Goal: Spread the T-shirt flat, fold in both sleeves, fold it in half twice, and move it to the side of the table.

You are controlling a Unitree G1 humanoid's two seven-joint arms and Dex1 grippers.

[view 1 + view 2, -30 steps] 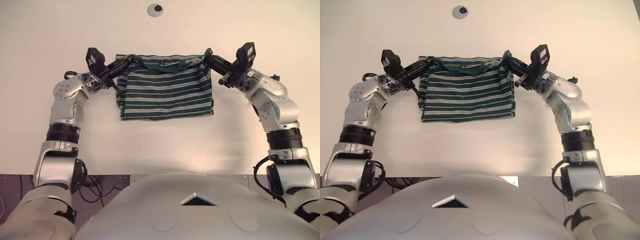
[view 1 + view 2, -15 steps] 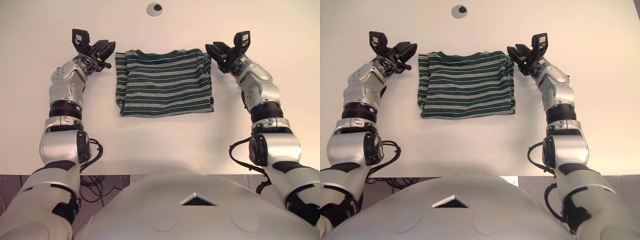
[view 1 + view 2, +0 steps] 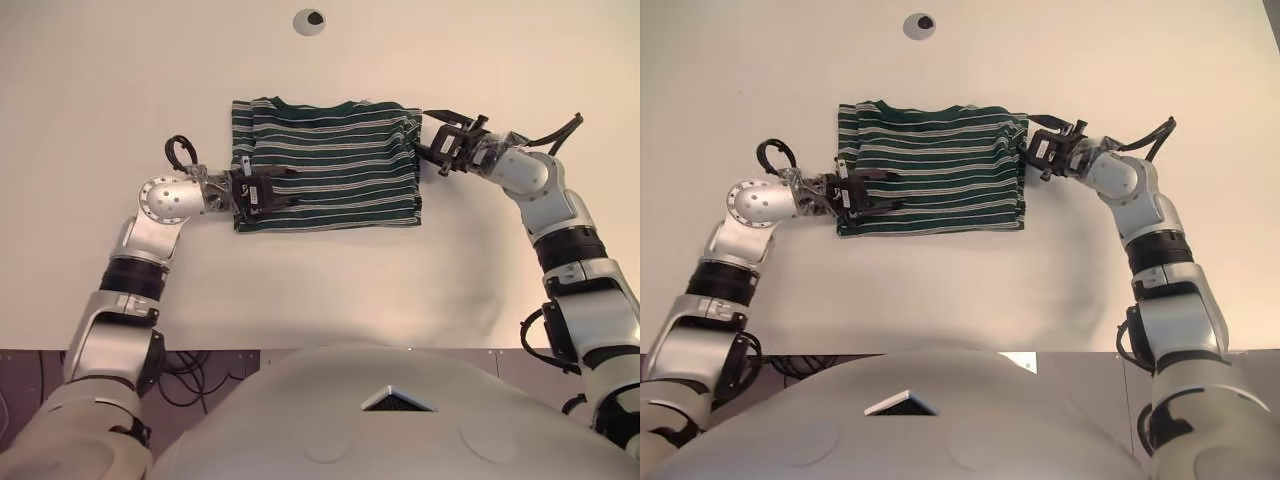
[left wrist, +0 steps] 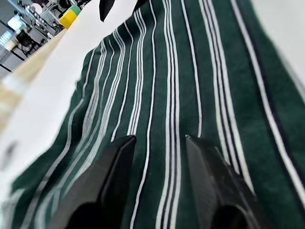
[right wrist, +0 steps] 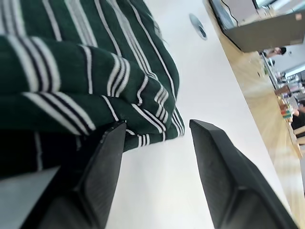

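Nearest, the left gripper (image 3: 283, 190) lies low over the near left corner of the T-shirt (image 3: 330, 160), which rests as a compact striped rectangle in the middle of the table (image 3: 300, 290). Farther off, the right gripper (image 3: 425, 133) meets the shirt's far right edge. This placement on opposite sides probably prepares a two-handed turn of the shirt on the table. The wrist views add what the head views cannot: each gripper's fingers stand apart, clamped on nothing, and stacked cloth layers lie beside one right finger. Beyond sits a round port (image 3: 310, 18).
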